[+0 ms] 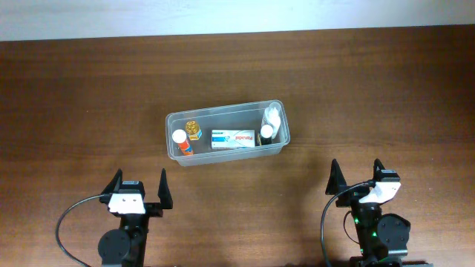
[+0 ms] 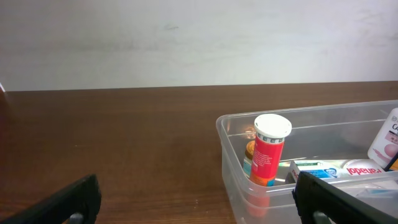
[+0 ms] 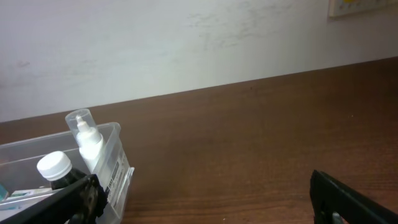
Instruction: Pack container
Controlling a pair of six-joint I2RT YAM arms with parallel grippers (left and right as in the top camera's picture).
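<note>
The clear plastic container sits at the middle of the table. Inside it are an orange tube with a white cap, a small gold-capped jar, a white and blue box, a dark bottle with a white cap and a white spray bottle. The left wrist view shows the container, the orange tube and the box. The right wrist view shows the container's end with the spray bottle. My left gripper and right gripper are open and empty, near the front edge.
The brown wooden table meets a pale wall at the back. Black cables loop beside each arm base.
</note>
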